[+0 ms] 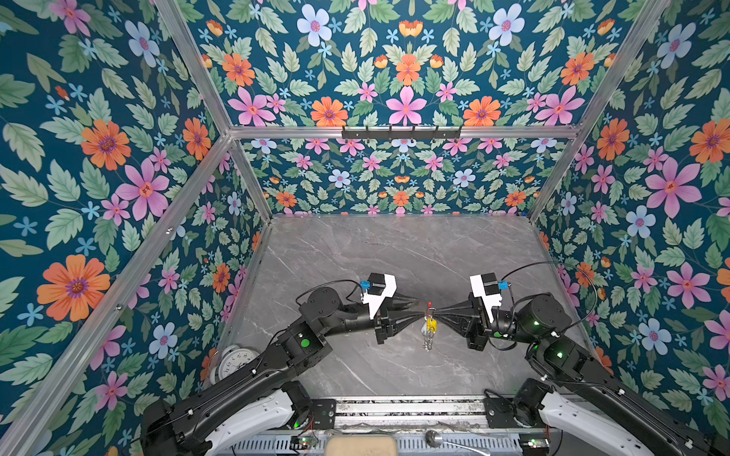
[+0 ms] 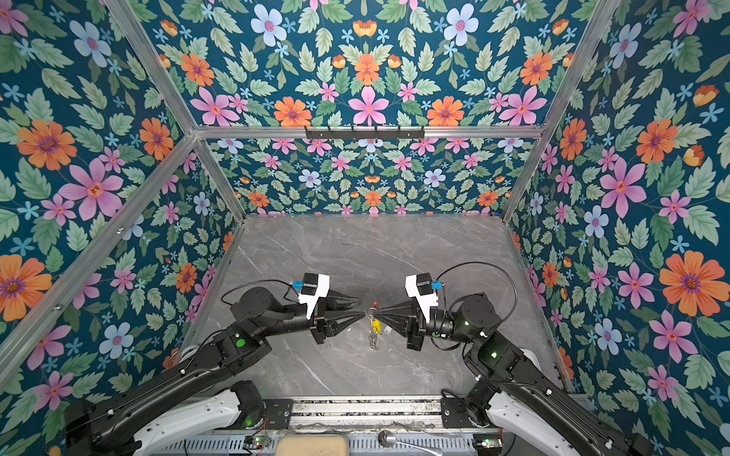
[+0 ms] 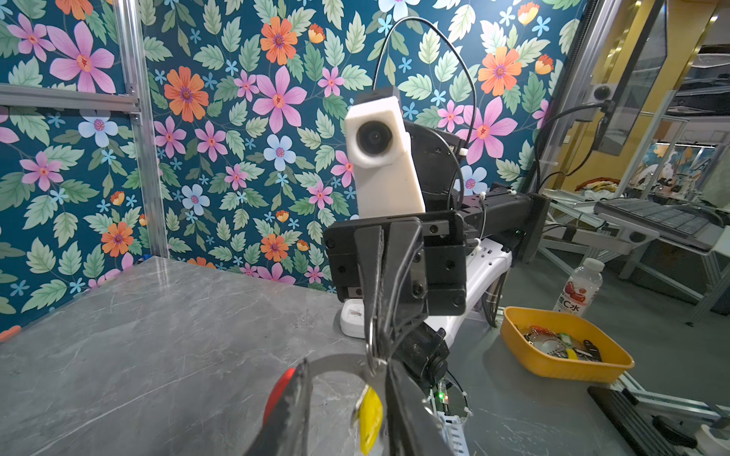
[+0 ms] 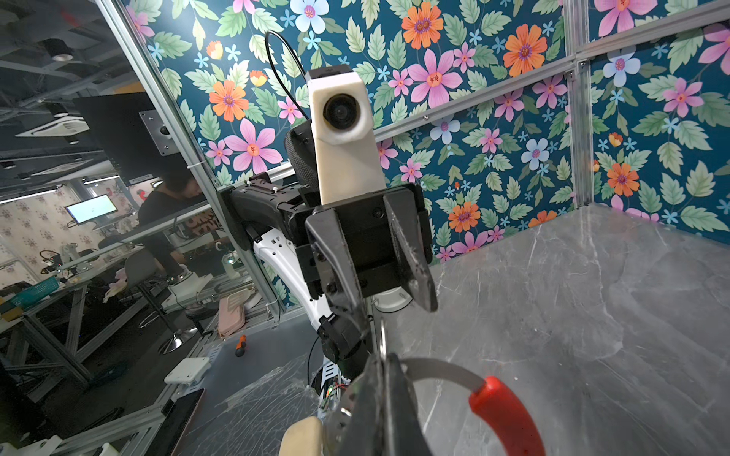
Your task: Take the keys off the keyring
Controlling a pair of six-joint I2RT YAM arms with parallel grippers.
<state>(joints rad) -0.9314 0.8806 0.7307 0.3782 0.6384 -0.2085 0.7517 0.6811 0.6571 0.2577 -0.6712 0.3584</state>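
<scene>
Both arms (image 1: 253,375) are black, with white shells (image 1: 253,414) at their bases and green lights (image 1: 304,342) on the joints. Each wrist carries a white camera housing (image 3: 379,158) with a round black lens, a blue connector (image 1: 364,285) and a black cable (image 1: 553,262). The tapered black fingers (image 4: 411,260) are screwed on.

Grey keyring (image 4: 442,369) with a red section, yellow key tag (image 1: 430,325), grey marbled table (image 1: 355,256), teal floral walls (image 1: 395,79)

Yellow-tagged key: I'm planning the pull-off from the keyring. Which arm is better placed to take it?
Probably the left. The right gripper has its jaws shut on the keyring, holding it in the air. The left gripper faces it with jaws apart, and the yellow-tagged key hangs just below them.
</scene>
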